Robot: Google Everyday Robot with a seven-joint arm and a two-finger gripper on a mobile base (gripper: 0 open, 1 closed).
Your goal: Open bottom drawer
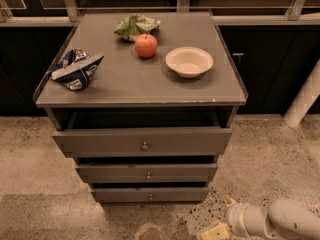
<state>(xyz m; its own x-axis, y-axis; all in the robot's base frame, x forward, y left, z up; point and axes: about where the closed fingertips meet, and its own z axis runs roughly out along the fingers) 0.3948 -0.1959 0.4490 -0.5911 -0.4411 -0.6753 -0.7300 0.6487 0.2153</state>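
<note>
The bottom drawer is the lowest and narrowest of three grey-brown fronts on the cabinet, with a small round metal knob. It sits nearly flush under the middle drawer. My gripper is low at the bottom right, above the speckled floor, to the right of and below the bottom drawer, apart from it. It is open and empty, with one cream fingertip low and the other higher.
The top drawer stands out a little; the middle drawer is below it. On the cabinet top are an apple, a white bowl, a green bag and a blue chip bag. A white post stands at right.
</note>
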